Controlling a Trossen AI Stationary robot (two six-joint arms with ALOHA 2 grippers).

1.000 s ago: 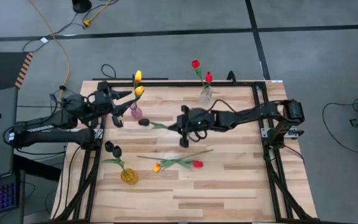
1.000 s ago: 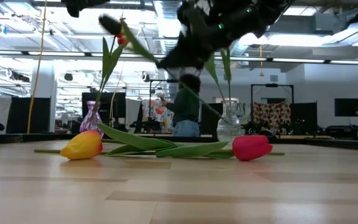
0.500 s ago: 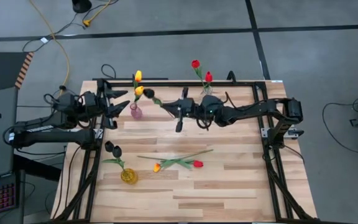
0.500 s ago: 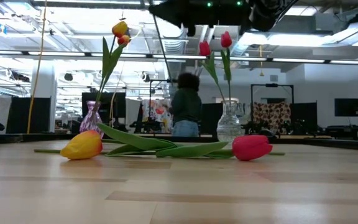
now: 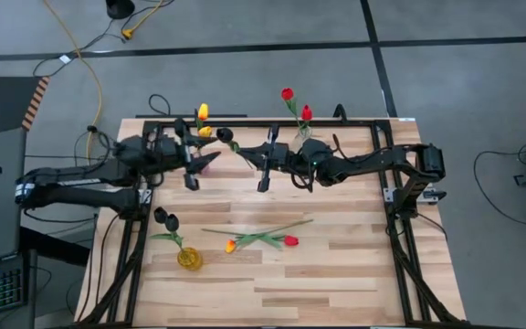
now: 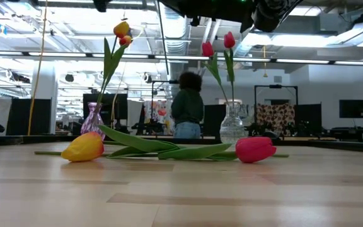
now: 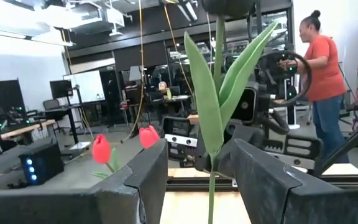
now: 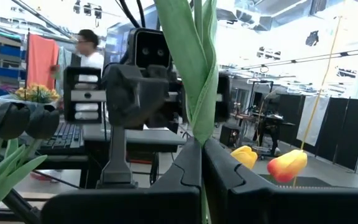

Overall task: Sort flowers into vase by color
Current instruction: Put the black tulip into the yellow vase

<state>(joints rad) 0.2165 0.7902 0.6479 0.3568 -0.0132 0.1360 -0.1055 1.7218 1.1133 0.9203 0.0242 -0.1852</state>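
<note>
My right gripper (image 5: 252,163) is shut on a near-black tulip (image 5: 226,136), held upright above the table's far middle. My left gripper (image 5: 210,160) is part open; its fingers (image 7: 149,180) stand just short of that tulip's stem (image 7: 212,186) without touching. Two yellow tulips (image 5: 204,122) stand in a pink vase (image 6: 93,118), two red ones (image 5: 296,103) in a clear vase (image 5: 302,140), and two near-black ones (image 5: 165,219) in a yellow vase (image 5: 188,259). A yellow-orange tulip (image 5: 230,245) and a red tulip (image 5: 290,241) lie on the table, stems crossed. My right gripper pinches the near-black tulip's green stem and leaf base (image 8: 199,127) between its two fingers. The fingers come about level from the table's right and lie across the stem. The tulip is lifted clear and upright, with its head above the fingers and its lower stem (image 6: 162,44) below them.
A black frame (image 5: 245,121) runs along the table's far edge and sides. The near half of the wooden table (image 5: 336,274) holds only the two lying tulips and the yellow vase with its tulips. A person (image 6: 188,107) stands in the room beyond the table.
My right gripper has risen, gone toward the far edge and tipped upward, swinging the near-black tulip from lying almost level to upright. My left gripper drew back a little from the pink vase, then went toward the table's right until its part-open fingers were just short of the stem.
</note>
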